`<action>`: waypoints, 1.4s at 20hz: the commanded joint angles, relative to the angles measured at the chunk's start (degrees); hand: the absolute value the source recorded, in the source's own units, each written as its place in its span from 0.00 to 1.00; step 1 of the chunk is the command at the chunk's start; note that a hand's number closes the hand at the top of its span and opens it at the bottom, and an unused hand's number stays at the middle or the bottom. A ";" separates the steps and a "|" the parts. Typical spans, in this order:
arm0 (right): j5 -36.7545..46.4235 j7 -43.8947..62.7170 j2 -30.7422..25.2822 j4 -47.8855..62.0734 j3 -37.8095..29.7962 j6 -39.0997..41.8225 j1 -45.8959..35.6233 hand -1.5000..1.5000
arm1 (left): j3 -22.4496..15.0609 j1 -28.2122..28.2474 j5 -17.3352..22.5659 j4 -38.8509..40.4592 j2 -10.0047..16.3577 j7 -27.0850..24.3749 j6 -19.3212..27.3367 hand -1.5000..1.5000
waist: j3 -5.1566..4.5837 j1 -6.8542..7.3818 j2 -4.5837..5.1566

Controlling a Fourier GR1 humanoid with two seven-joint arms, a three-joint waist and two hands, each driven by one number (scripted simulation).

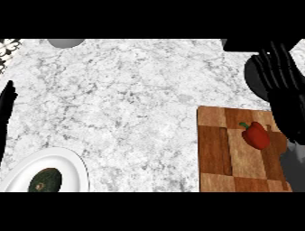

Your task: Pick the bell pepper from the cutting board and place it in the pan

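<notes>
Bench (135, 99) of speckled grey-white stone is carrying everything; nearest, at lower left, a white plate (72, 164) is holding a dark green, rounded fruit (45, 181); at lower right a wooden board (215, 153) is lying flat, running out past the lower edge; the red pepper (256, 135) is lying on the board's far half, its green stem pointing left and away; the right hand (293, 113) is hanging open just right of the pepper, its palm over the board's far right corner, its straight fingers (278, 67) stretching away across the dark pan (250, 79), which is sitting just beyond the board; the left hand (2, 110) is resting open at the left edge, fingers up; a grey round thing (65, 42) is showing at the far edge.
</notes>
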 commanded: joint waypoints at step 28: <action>23.09 -45.28 -48.28 27.08 5.55 40.94 -15.89 0.00 | -1.83 -11.08 10.48 3.44 -11.02 8.54 -6.18 0.50 | -0.33 1.56 1.08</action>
